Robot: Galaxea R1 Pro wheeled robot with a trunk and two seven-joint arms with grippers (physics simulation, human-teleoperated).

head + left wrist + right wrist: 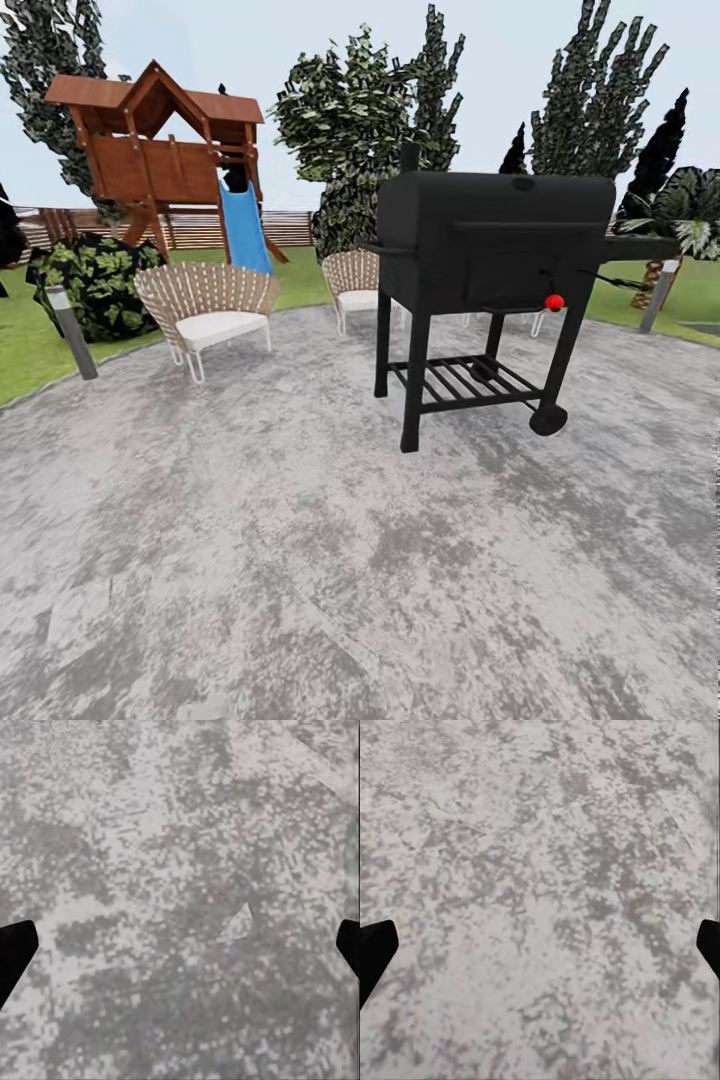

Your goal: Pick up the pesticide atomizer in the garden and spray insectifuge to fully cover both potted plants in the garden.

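Over the mottled grey stone patio [150,870], the left claw [180,949] hangs with its two black fingertips [13,952] spread to opposite edges of the left wrist view, released and gripping nothing. The right claw [540,949] is the same over the same speckled paving, its dark fingertips [373,952] wide apart and empty.

Beyond them, in the head view, the patio spreads as a broad rounded floor of blotchy grey and pale stone, ringed by green lawn [25,350]. On it, to the right of centre, stands a black barrel-shaped barbecue grill [495,240] on four legs with a slatted lower shelf, a wheel at one foot, a short chimney and a small red knob on its front. Left of it sits a round woven wicker chair with a white cushion [208,305]; a second chair of the same kind [352,280] stands farther back, just beside the grill's left edge. A short grey post lamp [72,332] rises at the patio's left rim, near a dark leafy bush [95,280].

Behind are a brown wooden playhouse with a blue slide [165,160], a brown slatted fence [285,228], tall dark trees [600,100] and, at far right, a broad-leaved striped plant [690,205]. From here, the pesticide atomizer's place and that of the two potted plants cannot be told
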